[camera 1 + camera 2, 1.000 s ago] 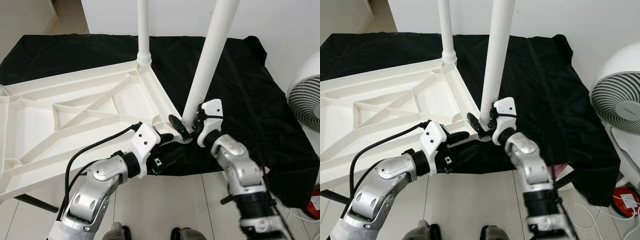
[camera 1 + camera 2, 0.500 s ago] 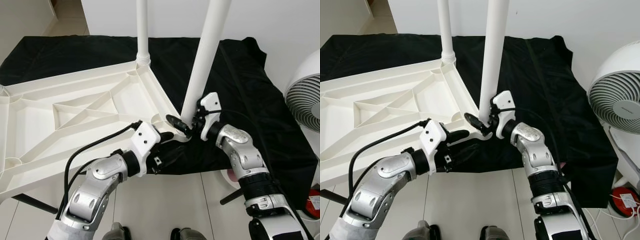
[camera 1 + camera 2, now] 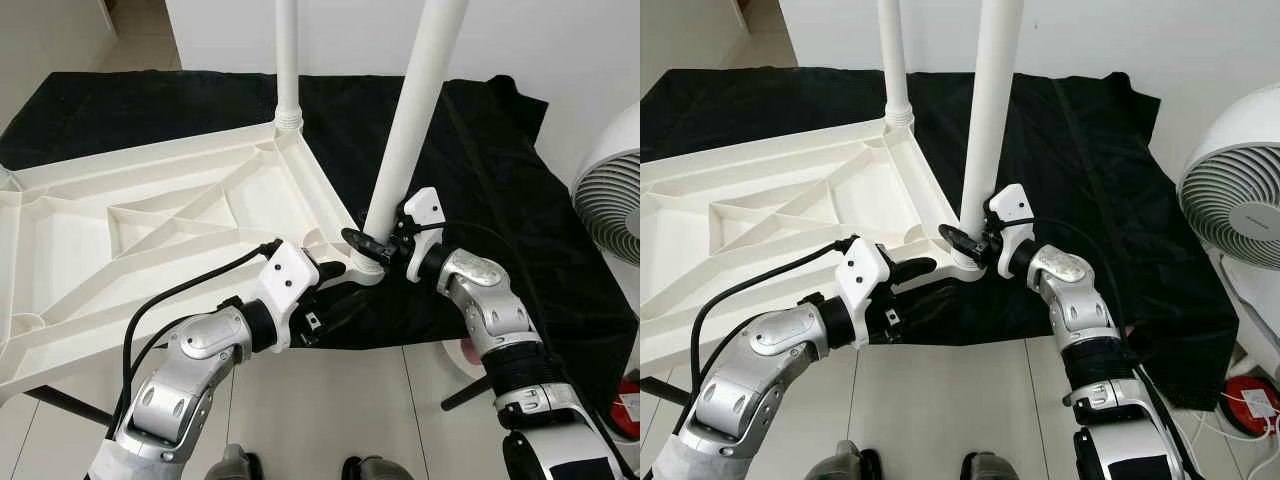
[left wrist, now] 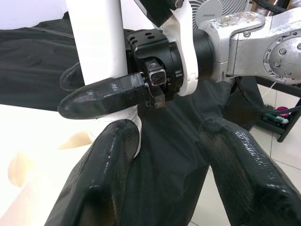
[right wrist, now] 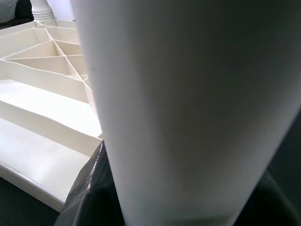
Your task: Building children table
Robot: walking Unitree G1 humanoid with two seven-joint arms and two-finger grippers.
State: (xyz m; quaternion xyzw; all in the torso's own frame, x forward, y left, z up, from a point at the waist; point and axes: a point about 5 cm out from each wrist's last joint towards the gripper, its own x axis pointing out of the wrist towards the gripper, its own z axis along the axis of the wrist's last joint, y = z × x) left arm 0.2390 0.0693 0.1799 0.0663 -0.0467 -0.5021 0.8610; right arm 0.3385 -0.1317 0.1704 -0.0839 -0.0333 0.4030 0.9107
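Observation:
A white children's table top (image 3: 70, 250) lies upside down on a black cloth (image 3: 480, 150), ribs facing up. One white leg (image 3: 287, 60) stands fitted in the far corner. A second white leg (image 3: 412, 110) stands, slightly tilted, at the near right corner socket (image 3: 350, 265). My right gripper (image 3: 376, 240) is shut on this leg just above its base; in the right wrist view the leg (image 5: 188, 94) is pressed close to the camera. My left gripper (image 3: 335, 288) stays open just below that corner, over the cloth, its fingers (image 4: 108, 174) spread with nothing between them.
A white floor fan (image 3: 1237, 190) stands at the right, beside the cloth's edge. White floor tiles (image 3: 330, 400) run under my arms. A black bar (image 3: 65, 405) pokes out under the table top's near left edge. A red object with cables (image 3: 1250, 398) lies at the lower right.
My right wrist has turned around the base of the near leg and its forearm has swung outward. The leg stays in the corner. The left gripper has hardly moved.

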